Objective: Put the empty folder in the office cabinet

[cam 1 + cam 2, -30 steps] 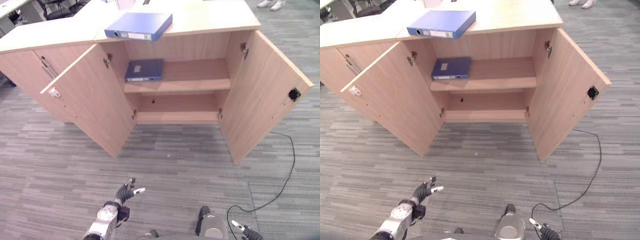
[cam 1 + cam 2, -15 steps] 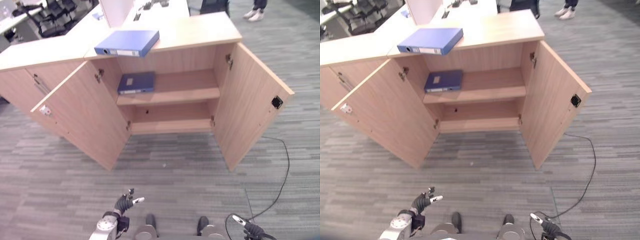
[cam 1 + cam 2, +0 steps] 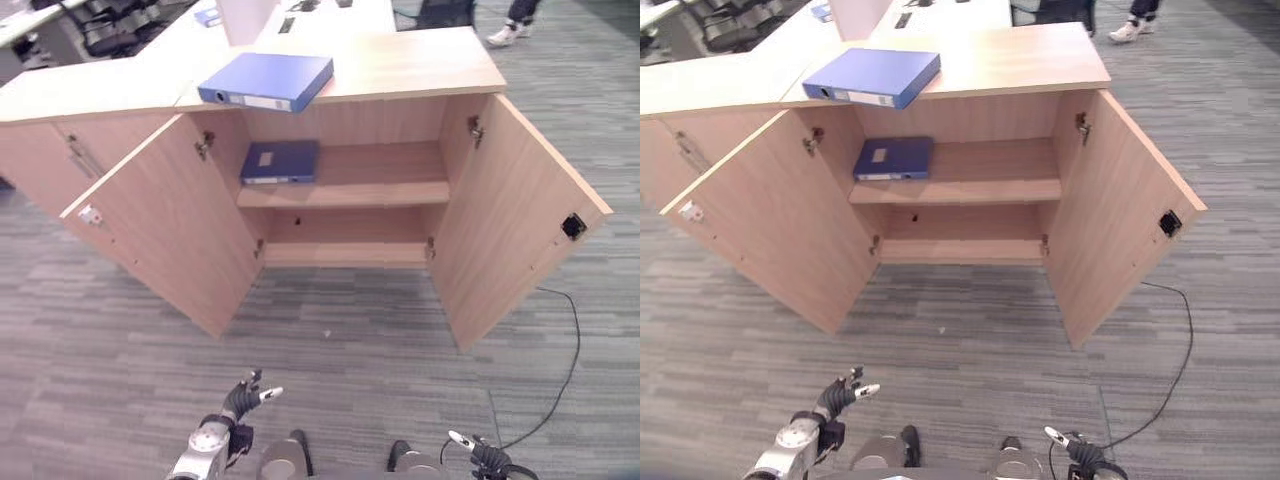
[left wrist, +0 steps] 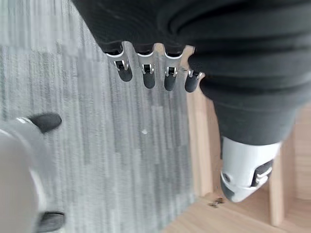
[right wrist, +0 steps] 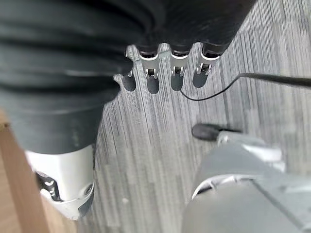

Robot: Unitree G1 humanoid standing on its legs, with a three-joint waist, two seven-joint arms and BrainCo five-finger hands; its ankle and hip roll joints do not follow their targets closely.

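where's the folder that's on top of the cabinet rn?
The blue folder lies flat on the cabinet top, left of centre above the left door, overhanging the front edge.

Both hands hang low and hold nothing.
The left hand [image 3: 243, 397] is low, its fingers [image 4: 147, 77] straight and loose. The right hand [image 3: 1073, 448] is low too, fingers [image 5: 176, 80] relaxed.

Legible text: none. Folder on cabinet top [image 3: 268, 80]: pale spine label, print unreadable. Folder on upper shelf [image 3: 282, 161]: small pale cover label, unreadable.
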